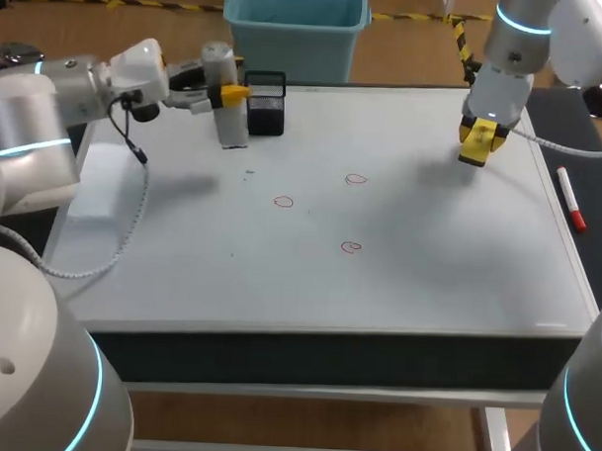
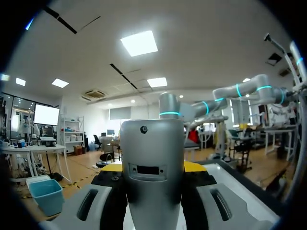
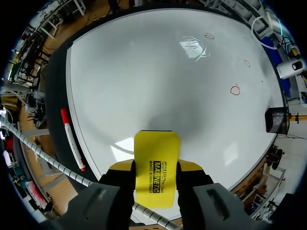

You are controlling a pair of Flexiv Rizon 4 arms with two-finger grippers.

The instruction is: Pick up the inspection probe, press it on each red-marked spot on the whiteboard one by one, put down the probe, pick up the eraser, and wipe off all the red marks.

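Note:
My left gripper (image 1: pixel 223 92) is shut on the grey inspection probe (image 1: pixel 232 109), which is held upright in the air near the whiteboard's far edge, left of the middle, beside a black mesh holder (image 1: pixel 267 104). In the left wrist view the probe (image 2: pixel 152 177) fills the gap between the fingers of my left gripper (image 2: pixel 152 168). My right gripper (image 1: pixel 480 139) hangs over the whiteboard's (image 1: pixel 428 270) far right part, shut on the yellow eraser (image 1: pixel 477 143). The eraser (image 3: pixel 156 165) is clamped between the fingers of my right gripper (image 3: pixel 154 168). Three red marks (image 1: pixel 356 179) (image 1: pixel 283 201) (image 1: pixel 352 247) lie mid-board, apart from both grippers.
A red marker pen (image 1: pixel 571 198) lies on the dark strip along the board's right edge, and shows beside the eraser as the marker (image 3: pixel 72 139). A light's reflection shows at the left edge. The mesh holder (image 3: pixel 276 120) sits at the far edge, left of the middle.

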